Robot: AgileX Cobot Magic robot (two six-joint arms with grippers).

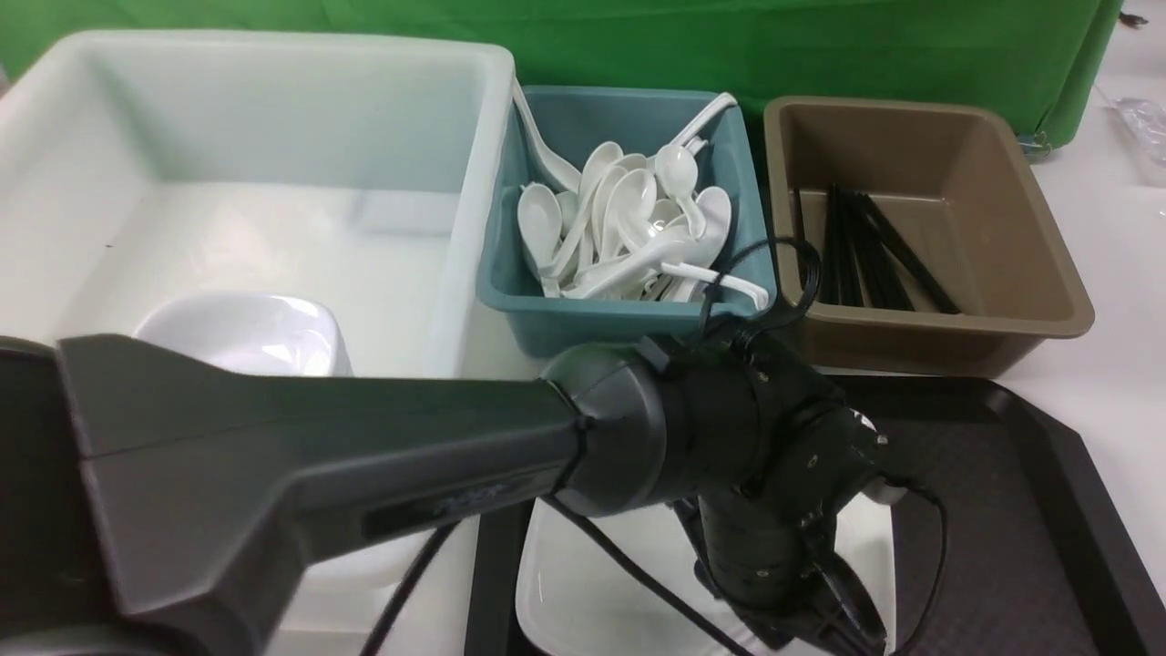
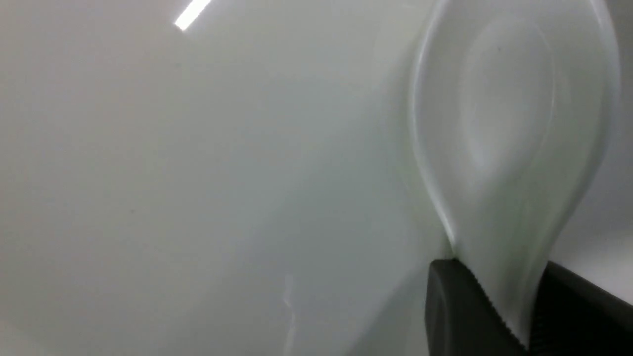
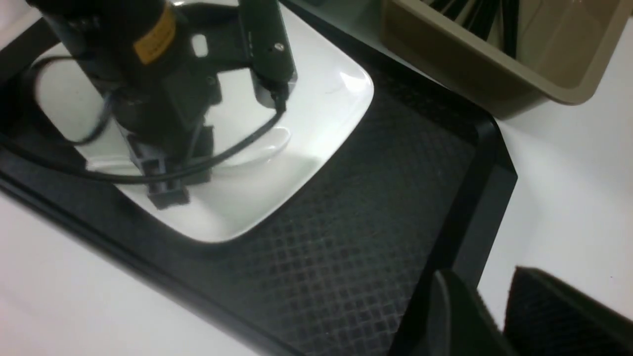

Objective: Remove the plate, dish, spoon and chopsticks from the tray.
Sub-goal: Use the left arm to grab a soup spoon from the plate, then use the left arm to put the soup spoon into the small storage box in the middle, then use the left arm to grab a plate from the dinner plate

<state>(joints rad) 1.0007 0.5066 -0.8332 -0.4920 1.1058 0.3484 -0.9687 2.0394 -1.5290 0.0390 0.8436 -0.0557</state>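
Step in hand: picking up the spoon; by my reading, it and the plate are what is left to clear.
Left fingers: pinching the spoon's stubby handle from both sides, with the deep oval bowl pointing away from them.
Spoon's place: over the middle of the plate; I cannot tell whether it rests on the glaze or hangs just clear of it.
Plate's place: on the left part of the tray.
Right fingers: a little apart with nothing between them, by the tray's rim and well apart from the plate.
Next move: probably a straight lift, then a carry to the teal bin beyond the tray, where white spoons are heaped.
Chopsticks: black ones lie in the brown bin; none show on the bare tray.
Plate: glossy white, square with rounded corners and a shallow rim.
Spoon: the same slick white glaze, so the pinch must stay firm.
Tray: matte black, diamond-textured, with a raised rim.
Finger pads: black with a toothed edge.
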